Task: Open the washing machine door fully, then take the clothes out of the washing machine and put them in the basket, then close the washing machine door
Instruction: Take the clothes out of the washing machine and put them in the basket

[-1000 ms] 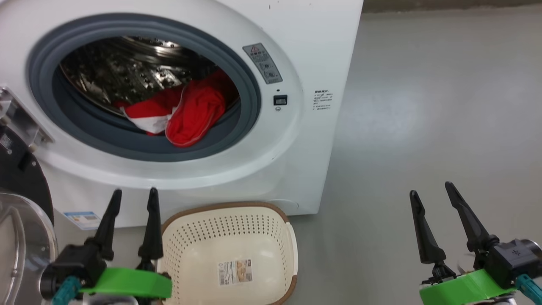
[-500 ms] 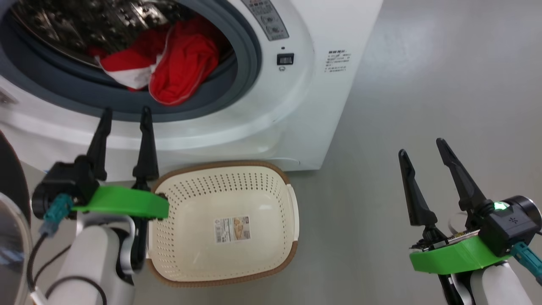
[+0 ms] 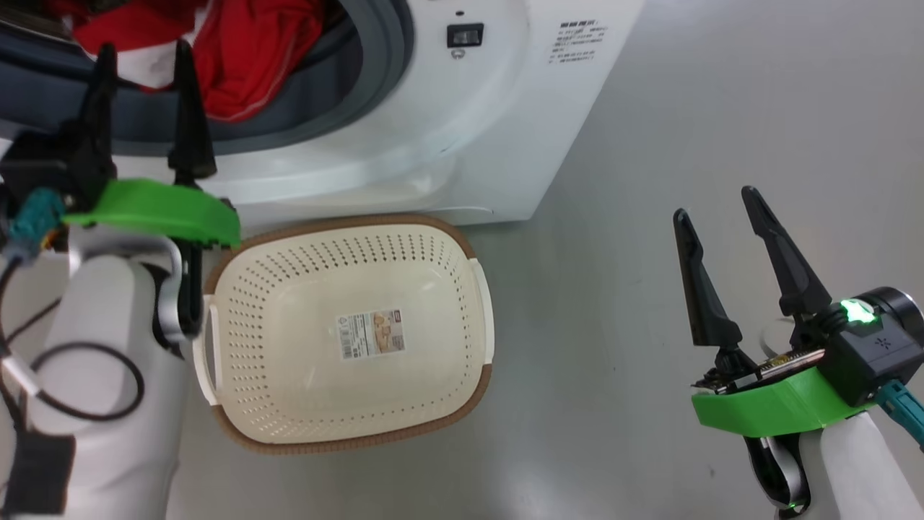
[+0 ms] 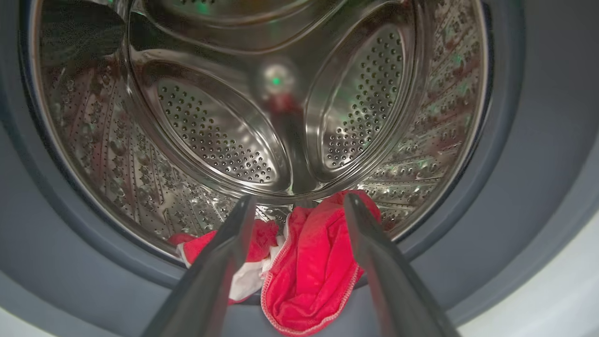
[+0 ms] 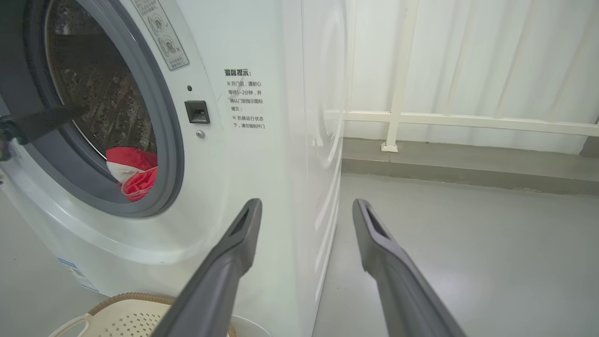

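Washing machine [image 3: 462,144]: one, at the far left.
Basket [image 3: 281,361]: one, on the floor just in front of the machine.
Basket handles [image 3: 482,310]: two, one at its left end and one at its right.
Paper label [image 3: 372,334]: one, on the basket's bottom.
Clothes [image 4: 309,276]: one red and white heap at the drum's mouth; the number of pieces cannot be told.
Grippers: two, the left gripper [image 3: 144,47] far left, the right gripper [image 3: 713,202] near right.
Fingers [image 3: 704,296]: four, two on each gripper.
Warning sticker [image 5: 161,35]: one, on the machine's front.
Latch socket [image 5: 196,112]: one, right of the opening.
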Tool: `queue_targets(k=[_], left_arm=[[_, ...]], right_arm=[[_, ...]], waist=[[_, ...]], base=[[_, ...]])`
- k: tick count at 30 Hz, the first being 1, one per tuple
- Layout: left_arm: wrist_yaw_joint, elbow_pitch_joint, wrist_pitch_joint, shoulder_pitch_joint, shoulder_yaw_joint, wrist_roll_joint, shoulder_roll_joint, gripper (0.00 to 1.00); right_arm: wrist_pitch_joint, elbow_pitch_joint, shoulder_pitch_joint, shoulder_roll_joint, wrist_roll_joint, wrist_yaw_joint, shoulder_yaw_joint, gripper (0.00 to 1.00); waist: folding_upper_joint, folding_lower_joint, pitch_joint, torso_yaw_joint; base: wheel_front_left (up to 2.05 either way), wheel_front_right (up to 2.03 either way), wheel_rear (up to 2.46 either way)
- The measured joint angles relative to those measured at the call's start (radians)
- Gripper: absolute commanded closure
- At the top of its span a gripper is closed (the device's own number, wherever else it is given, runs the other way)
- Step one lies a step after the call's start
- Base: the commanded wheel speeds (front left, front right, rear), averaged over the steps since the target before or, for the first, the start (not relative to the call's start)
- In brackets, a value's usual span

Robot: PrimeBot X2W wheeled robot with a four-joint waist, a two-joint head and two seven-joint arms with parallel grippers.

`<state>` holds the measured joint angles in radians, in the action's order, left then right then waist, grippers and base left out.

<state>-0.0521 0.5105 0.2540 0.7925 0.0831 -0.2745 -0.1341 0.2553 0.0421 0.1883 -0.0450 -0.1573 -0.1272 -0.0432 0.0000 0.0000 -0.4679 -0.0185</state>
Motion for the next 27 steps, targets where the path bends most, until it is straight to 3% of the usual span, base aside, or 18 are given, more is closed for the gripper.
queue_targets(k=[15,22,27], left_arm=[[0.005,0.337,0.0,0.32,-0.005,0.046,-0.047,0.0],[-0.077,0.498,-0.05,0.424,0.018,0.101,-0.088,0.0],[-0.099,0.566,-0.112,0.487,0.045,0.131,-0.105,0.0]], right_arm=[[0.0,0.0,0.073,-0.005,-0.011,0.0,-0.036,0.0],[0.0,-0.005,0.086,-0.006,-0.028,0.0,-0.043,0.0],[0.0,-0.009,0.087,-0.006,-0.034,0.0,-0.043,0.0]], waist=[[0.0,0.0,-0.121,-0.041],[0.0,0.0,-0.144,-0.074],[0.0,0.0,-0.151,-0.088]], base=[[0.0,0.0,0.0],[0.0,0.0,0.0],[0.0,0.0,0.0]])
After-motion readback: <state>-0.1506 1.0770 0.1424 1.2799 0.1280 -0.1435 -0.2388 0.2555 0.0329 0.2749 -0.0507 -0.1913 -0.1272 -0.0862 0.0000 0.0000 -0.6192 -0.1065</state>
